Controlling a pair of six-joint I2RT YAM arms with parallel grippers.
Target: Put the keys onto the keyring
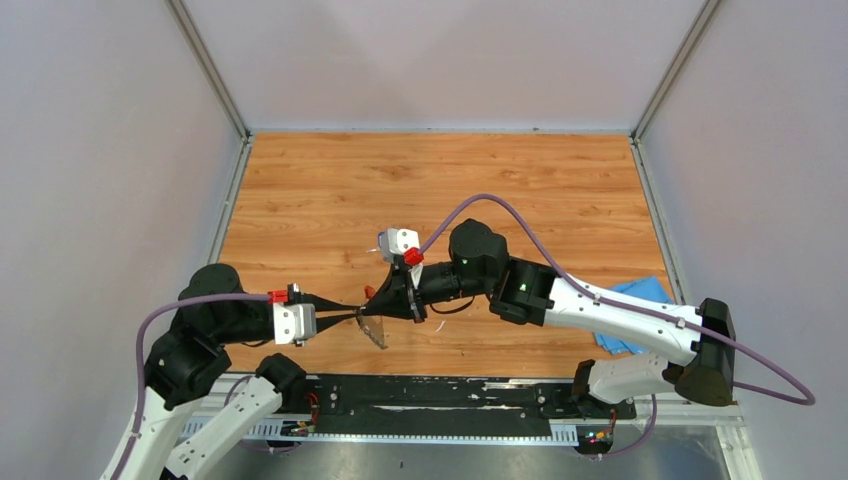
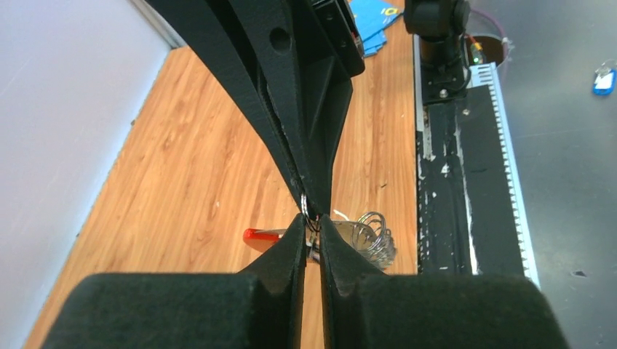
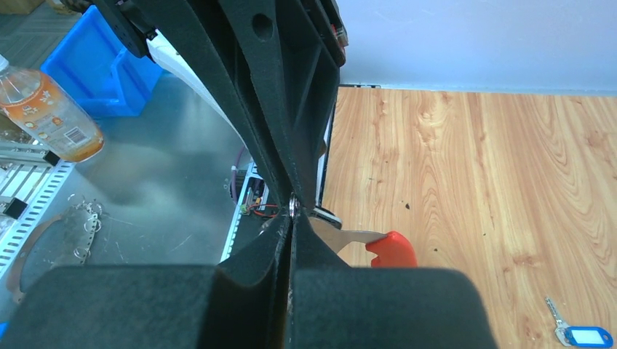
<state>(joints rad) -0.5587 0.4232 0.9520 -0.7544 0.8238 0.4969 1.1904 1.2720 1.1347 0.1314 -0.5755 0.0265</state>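
Observation:
Above the table's near middle hangs the keyring, a red-tipped piece with a bunch of grey metal rings. My left gripper and right gripper meet tip to tip on it. The left jaws pinch a thin wire ring with a narrow gap between them. The right jaws are pressed tight on a silvery ring. From there a silvery blade with a red end sticks out. One of the keys, with a blue-and-white head, lies on the wood. A black-headed key is not in view.
A blue cloth lies at the table's right edge under the right arm. A black rail runs along the near edge. A blue tag lies on the grey surface beyond it. Off the table stand a bottle and a blue bin.

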